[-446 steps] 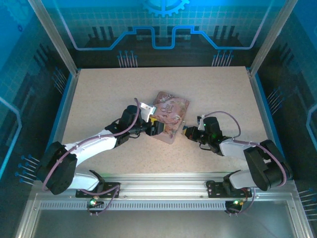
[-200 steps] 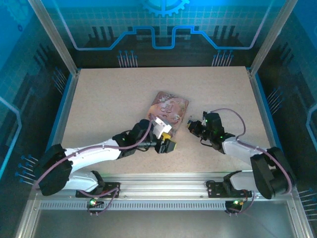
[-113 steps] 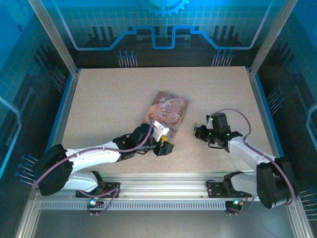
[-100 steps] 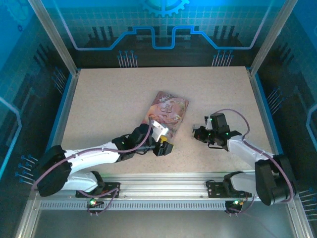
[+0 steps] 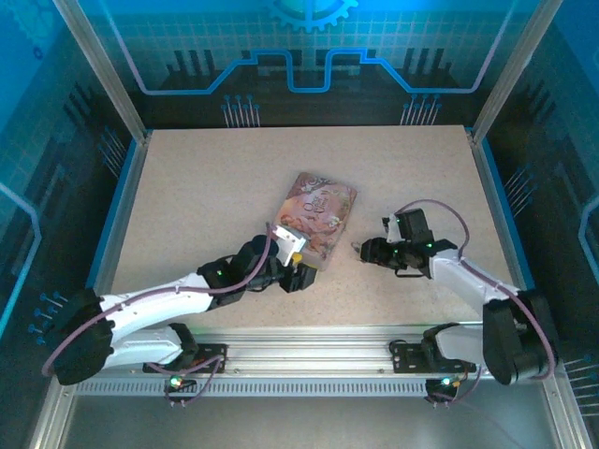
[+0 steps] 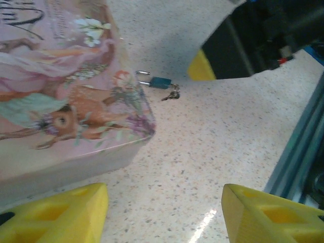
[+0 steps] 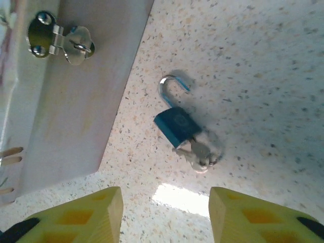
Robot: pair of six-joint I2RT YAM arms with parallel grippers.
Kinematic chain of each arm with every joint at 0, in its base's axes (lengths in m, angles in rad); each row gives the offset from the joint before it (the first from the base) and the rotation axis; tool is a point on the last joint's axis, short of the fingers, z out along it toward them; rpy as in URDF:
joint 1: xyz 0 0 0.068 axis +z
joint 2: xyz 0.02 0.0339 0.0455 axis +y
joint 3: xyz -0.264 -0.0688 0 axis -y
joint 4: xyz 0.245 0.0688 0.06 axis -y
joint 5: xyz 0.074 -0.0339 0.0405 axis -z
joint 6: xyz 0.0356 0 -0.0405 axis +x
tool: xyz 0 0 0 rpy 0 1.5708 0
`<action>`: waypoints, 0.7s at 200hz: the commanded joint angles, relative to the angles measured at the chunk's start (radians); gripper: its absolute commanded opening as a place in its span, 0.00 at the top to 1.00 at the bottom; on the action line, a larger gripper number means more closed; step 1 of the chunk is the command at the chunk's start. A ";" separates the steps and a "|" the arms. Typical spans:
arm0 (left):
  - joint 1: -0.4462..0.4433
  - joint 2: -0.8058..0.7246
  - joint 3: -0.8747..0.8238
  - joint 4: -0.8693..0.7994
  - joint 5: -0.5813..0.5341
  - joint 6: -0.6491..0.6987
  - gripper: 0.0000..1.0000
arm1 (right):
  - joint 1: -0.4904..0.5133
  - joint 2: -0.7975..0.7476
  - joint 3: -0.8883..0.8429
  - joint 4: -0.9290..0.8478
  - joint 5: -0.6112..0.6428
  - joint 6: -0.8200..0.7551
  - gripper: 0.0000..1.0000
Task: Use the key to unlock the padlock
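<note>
Lying beside the pink tin [image 7: 76,91] — padlock [image 7: 177,126], shackle [image 7: 163,89] open, key [image 7: 200,152] touching.

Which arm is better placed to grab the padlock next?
Right. The right tool, open, hangs close over the padlock and key; the left tool sits farther off, at a corner of the tin.

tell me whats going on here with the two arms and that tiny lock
Neither arm holds anything at this moment. The padlock lies on the table beside the pink tin, its shackle swung open and the key at its base. The right gripper hovers open over it, and the left gripper, also open, sits by the tin's near corner. The unlocking looks done.
</note>
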 commanded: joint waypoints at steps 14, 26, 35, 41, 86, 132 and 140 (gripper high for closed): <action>0.076 -0.082 0.005 -0.119 -0.064 0.030 0.35 | -0.014 -0.160 0.070 -0.185 0.169 -0.034 0.42; 0.114 -0.112 0.009 -0.157 -0.079 0.040 0.33 | -0.016 -0.219 0.084 -0.219 0.241 -0.042 0.38; 0.150 -0.136 0.012 -0.186 -0.086 0.045 0.32 | -0.022 -0.261 0.089 -0.227 0.295 -0.046 0.35; 0.183 -0.152 0.010 -0.199 -0.089 0.047 0.31 | -0.027 -0.290 0.092 -0.226 0.334 -0.046 0.33; 0.420 -0.259 -0.037 -0.168 -0.157 0.059 0.07 | -0.090 -0.382 0.056 -0.056 0.536 -0.076 0.03; 0.629 -0.184 -0.098 0.064 -0.215 0.100 0.01 | -0.164 -0.204 0.013 0.222 0.621 -0.233 0.00; 0.666 -0.149 -0.104 0.110 -0.216 0.103 0.01 | -0.177 -0.163 0.000 0.276 0.628 -0.268 0.00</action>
